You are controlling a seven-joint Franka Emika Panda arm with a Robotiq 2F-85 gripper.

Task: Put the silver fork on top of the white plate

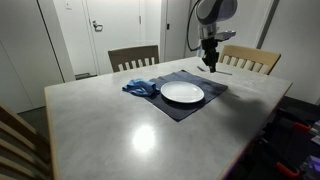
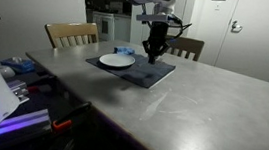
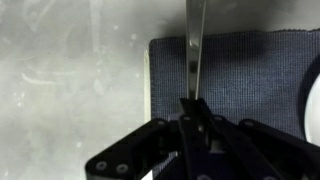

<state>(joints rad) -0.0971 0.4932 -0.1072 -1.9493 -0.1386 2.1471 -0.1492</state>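
Observation:
The white plate lies on a dark blue placemat, and it shows in both exterior views. My gripper hangs over the placemat's edge beside the plate. In the wrist view the jaws are shut on the handle of the silver fork, which sticks out ahead over the placemat near its edge. A sliver of the plate shows at the right edge of the wrist view.
A crumpled blue cloth lies next to the plate on the grey table. Wooden chairs stand at the table's far side and a chair back shows at one corner.

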